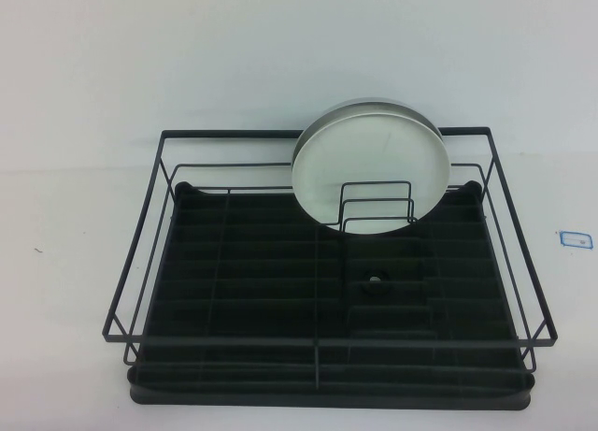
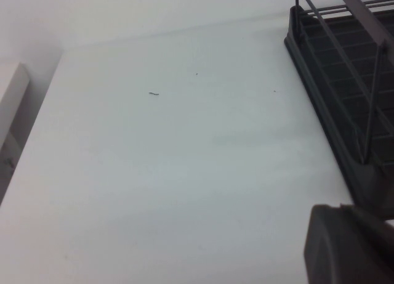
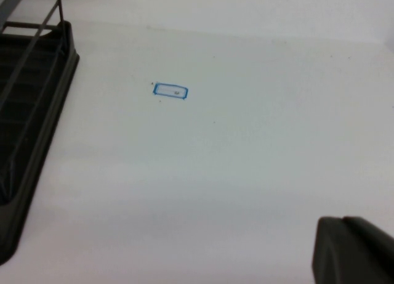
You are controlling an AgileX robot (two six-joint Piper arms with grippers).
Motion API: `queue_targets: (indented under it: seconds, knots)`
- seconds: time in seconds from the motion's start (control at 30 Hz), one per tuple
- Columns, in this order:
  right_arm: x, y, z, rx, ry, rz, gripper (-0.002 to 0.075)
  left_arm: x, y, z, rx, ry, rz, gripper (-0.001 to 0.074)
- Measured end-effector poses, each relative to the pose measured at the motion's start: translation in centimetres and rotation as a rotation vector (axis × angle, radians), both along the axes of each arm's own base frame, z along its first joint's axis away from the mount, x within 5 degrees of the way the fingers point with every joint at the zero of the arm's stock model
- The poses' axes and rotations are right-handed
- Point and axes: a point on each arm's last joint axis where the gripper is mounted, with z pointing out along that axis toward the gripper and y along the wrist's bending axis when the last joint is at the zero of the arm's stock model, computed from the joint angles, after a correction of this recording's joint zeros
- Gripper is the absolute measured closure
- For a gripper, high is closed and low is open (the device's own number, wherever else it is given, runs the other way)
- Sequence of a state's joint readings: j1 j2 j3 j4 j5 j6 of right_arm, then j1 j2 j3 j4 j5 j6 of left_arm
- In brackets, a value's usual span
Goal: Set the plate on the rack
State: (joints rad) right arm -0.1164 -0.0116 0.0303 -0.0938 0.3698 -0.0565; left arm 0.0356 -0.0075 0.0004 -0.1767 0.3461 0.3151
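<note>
Plate [image 1: 369,165] stands on edge in the rack [image 1: 327,342] in the high view, at the rack's 12 o'clock side, leaning on the rear wire rail behind small upright dividers [image 1: 377,207]. A blue-bordered label [image 1: 575,237] lies on the white table [image 1: 75,122] at the rack's 3 o'clock. Neither of my arms appears here.

Left wrist view: my left gripper [image 2: 345,244] shows only as a dark body part over bare table beside the rack's corner [image 2: 345,81]; I cannot tell its opening.

Right wrist view: my right gripper [image 3: 354,250] is likewise a dark corner over the table, the label [image 3: 170,91] ahead; its opening cannot be told.
</note>
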Motion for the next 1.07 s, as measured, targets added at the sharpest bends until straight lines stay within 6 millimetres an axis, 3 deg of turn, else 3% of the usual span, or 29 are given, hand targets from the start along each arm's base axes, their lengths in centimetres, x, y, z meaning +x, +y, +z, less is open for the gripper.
queue_targets:
  seconds: [1.07]
  knots:
    - [0.02, 0.15, -0.01, 0.040, -0.005, 0.003, 0.0708, 0.00, 0.00, 0.00, 0.000, 0.000, 0.000, 0.0735]
